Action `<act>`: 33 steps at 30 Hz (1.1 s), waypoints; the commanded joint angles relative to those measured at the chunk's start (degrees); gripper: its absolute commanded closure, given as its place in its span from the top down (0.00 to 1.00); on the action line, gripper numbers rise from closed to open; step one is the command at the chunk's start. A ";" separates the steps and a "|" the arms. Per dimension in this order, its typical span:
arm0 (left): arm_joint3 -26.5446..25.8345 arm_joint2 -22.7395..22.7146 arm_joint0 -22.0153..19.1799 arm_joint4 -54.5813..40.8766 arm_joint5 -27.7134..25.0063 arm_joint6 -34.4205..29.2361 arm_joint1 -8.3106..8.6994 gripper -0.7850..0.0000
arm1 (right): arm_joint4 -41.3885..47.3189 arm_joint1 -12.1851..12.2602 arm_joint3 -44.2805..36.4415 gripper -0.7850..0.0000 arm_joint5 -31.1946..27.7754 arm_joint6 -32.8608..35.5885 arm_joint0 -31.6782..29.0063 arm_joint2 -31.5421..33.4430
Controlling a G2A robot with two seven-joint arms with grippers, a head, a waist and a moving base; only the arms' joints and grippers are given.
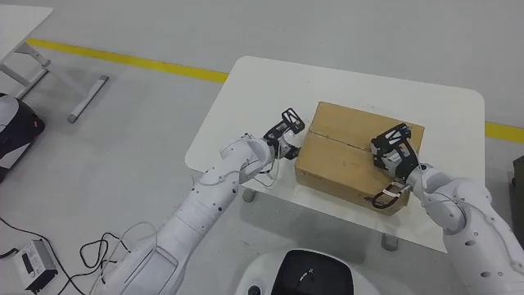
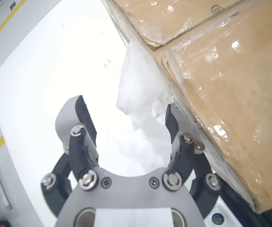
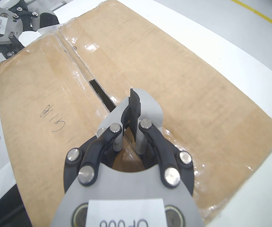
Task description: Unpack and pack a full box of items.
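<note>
grey floor (image 1: 164, 16) with a yellow line (image 1: 123, 59) lies around a white table (image 1: 262, 90) with rounded corners. on it, right of centre in the top view, sits a brown cardboard box (image 1: 356, 152), flaps down. its long axis runs left to right across the frame, dipping a little toward the right. the seam (image 3: 72, 53) between the two top flaps follows that axis, under shiny clear tape (image 3: 91, 47). near the right end the seam gapes into a dark slit (image 3: 101, 94).

the right gripper (image 3: 134, 95) is above the box top at that end, pointing along the seam toward the slit, its fingers pressed together. whether the tips touch the cardboard i cannot tell. its arm comes in from the lower right of the top view.

the left gripper (image 2: 124, 102) is at the box's left end, level with the seam, fingers well apart. one finger (image 2: 171, 121) is close against the box's side. a cloudy white scrap (image 2: 138, 83) sticks out from that end just under the seam. the arm reaches up from the lower left, bent at the elbow.
</note>
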 commanded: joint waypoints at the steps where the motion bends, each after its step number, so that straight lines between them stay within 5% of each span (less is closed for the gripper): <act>1: 0.28 0.37 -0.37 0.28 -0.30 0.45 -0.06 0.00 | -0.04 -0.02 -0.04 0.00 0.02 0.00 -0.05 0.04; 14: -1.99 -0.53 0.77 3.68 1.49 1.15 0.37 0.00 | -0.28 -0.19 0.30 0.00 -0.14 0.08 0.01 0.16; 33: -14.35 -3.29 5.33 16.52 9.21 -2.83 1.52 0.00 | -0.80 -0.56 0.96 0.00 -0.32 -0.12 0.00 -0.23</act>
